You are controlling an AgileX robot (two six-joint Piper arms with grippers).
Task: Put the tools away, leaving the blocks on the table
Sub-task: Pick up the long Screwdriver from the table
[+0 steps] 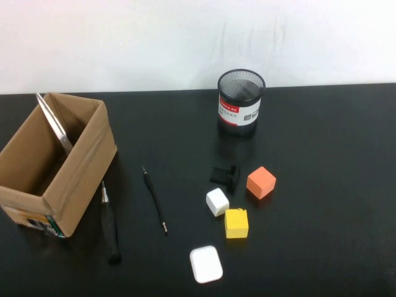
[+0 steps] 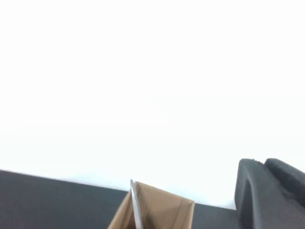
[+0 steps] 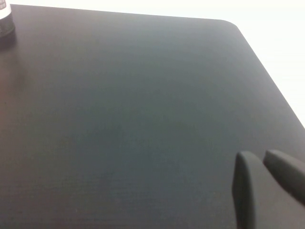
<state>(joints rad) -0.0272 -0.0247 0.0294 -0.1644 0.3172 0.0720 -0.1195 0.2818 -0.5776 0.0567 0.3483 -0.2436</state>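
I have the scissors [image 1: 54,127] already standing blades-up in the cardboard box [image 1: 86,162] at the left of the desk [image 1: 322,154], so one tool of the three is put away. The screwdriver [image 1: 109,226] lies just beside the box's near corner, and the thin pen-like rod [image 1: 154,199] lies a little to its right, both flat on the desk. The orange block [image 1: 261,182], white block [image 1: 217,202] and yellow block [image 1: 236,223] sit clustered right of centre and should stay. My left tool [image 2: 267,195] hangs pinched shut and empty, looking toward the box; my right tool [image 3: 264,186] is likewise closed and empty over bare desk. Next, I judge, I open the left tool and descend on the screwdriver.
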